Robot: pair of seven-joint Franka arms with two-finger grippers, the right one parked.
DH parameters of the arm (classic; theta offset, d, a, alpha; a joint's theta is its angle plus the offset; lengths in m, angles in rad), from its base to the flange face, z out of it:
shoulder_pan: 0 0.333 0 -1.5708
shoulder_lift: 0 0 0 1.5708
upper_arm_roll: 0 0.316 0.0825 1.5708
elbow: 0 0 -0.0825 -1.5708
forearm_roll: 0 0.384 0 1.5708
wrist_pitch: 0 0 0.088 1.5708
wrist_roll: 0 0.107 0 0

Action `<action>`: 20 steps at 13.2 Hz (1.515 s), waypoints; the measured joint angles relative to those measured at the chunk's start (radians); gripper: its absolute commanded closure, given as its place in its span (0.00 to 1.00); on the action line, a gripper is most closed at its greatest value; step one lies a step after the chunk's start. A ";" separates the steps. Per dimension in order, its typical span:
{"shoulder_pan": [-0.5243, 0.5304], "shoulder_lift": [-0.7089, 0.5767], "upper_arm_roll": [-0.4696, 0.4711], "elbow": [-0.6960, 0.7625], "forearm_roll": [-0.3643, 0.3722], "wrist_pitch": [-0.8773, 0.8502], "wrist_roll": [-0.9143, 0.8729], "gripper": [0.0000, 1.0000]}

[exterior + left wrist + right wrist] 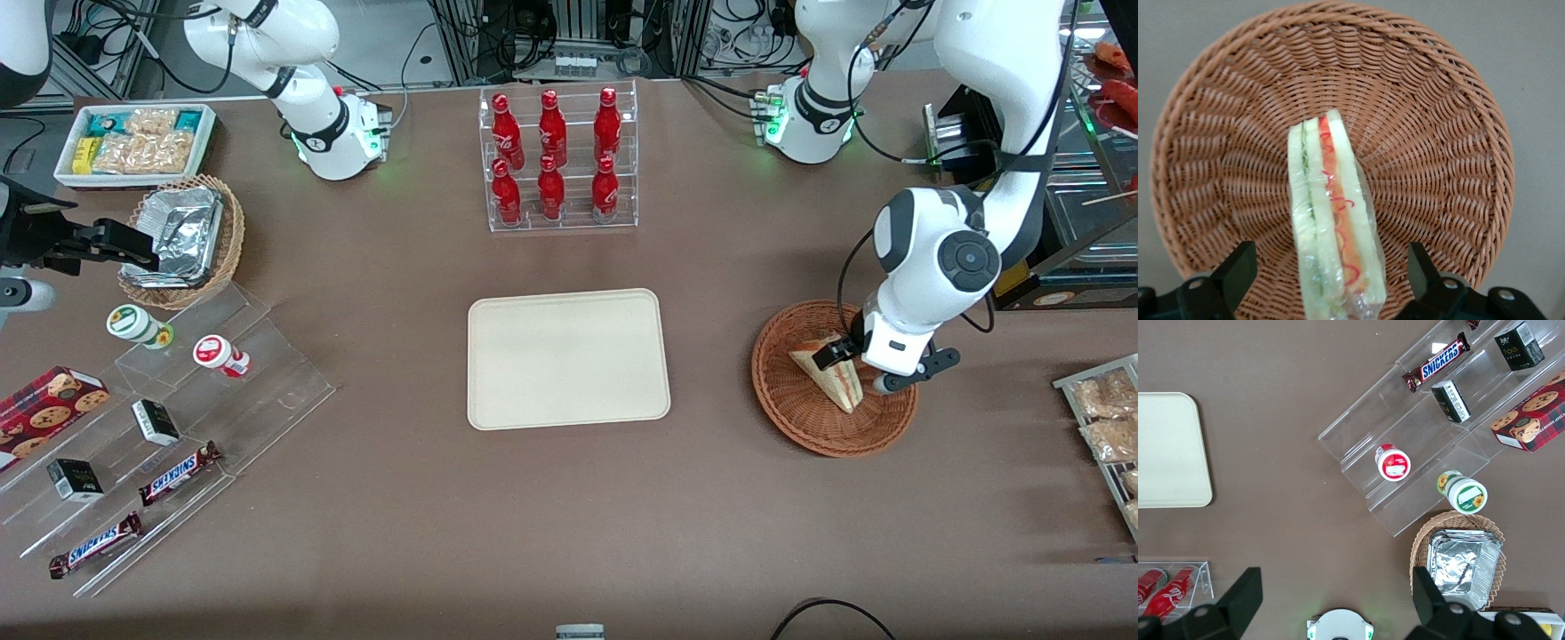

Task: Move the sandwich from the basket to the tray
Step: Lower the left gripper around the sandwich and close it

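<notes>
Glossy white left arm (933,258) with grey joint caps, black cables, black-fingered tool (858,364).

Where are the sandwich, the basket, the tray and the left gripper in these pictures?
sandwich (1335,220): left wrist view, on its wrapped filling edge.
basket (791,391): front view, on its bare woven floor.
tray (567,357): front view, on its flat middle.
gripper (1331,273): left wrist view, midway between the open fingertips, astride the sandwich.

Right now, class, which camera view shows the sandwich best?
The left wrist view: the sandwich stands between the open gripper, filling layers visible. The front view shows it small in the basket; the right wrist view misses it.
</notes>
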 measured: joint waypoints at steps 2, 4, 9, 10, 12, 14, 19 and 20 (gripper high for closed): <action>-0.009 0.016 -0.001 0.000 0.000 0.010 -0.006 0.00; -0.012 0.026 -0.001 0.000 0.000 0.010 -0.007 0.00; -0.012 0.040 -0.001 -0.009 0.000 0.010 -0.007 0.22; -0.012 0.041 -0.001 -0.012 0.000 0.010 -0.007 0.67; -0.012 0.042 -0.001 -0.015 0.000 0.010 -0.007 1.00; -0.012 0.042 -0.001 -0.015 0.001 0.010 -0.007 1.00; -0.012 0.040 0.001 -0.002 0.008 0.003 -0.006 1.00; -0.012 0.037 0.000 0.019 0.024 -0.023 -0.006 1.00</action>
